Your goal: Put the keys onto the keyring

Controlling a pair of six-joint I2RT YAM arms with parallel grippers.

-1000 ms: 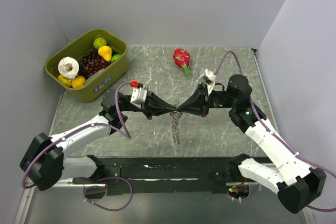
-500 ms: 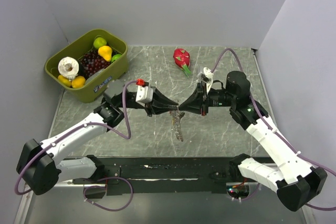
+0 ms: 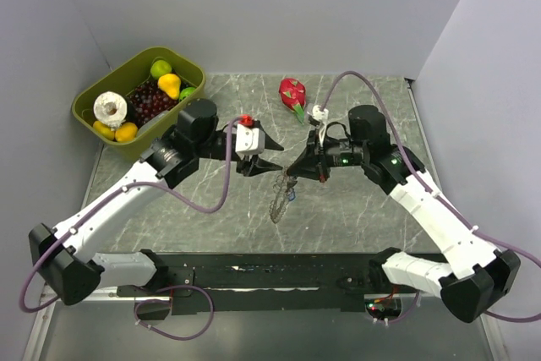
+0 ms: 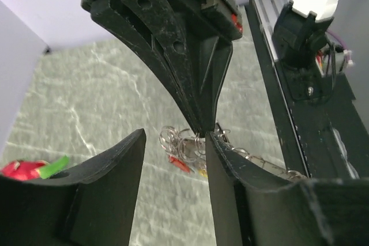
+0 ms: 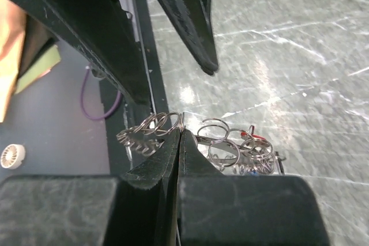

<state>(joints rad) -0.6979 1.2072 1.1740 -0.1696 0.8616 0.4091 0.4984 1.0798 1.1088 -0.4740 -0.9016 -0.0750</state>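
Observation:
The keyring [image 3: 279, 200], a thin coiled hoop, dangles over the middle of the marble table from my right gripper [image 3: 292, 172], which is shut on its rim [image 5: 151, 128]. A bunch of small split rings with the keys [image 5: 236, 147] hangs from the hoop; red and yellow bits show among them [image 4: 183, 163]. My left gripper [image 3: 275, 157] faces the right one tip to tip, open, with nothing between its fingers [image 4: 136, 142]. In the left wrist view the right gripper's tip [image 4: 199, 124] sits just above the gap, with the hoop [image 4: 262, 164] trailing behind the right finger.
A green bin [image 3: 179, 121] of toy fruit stands at the back left. A pink dragon fruit [image 3: 292, 92] lies at the back middle. A black rail [image 3: 254, 273] runs along the table's near edge between the arm bases.
My left gripper has opened, let go of the keyring and drawn back a little toward the back left. The right gripper stayed shut on the keyring and shifted slightly.

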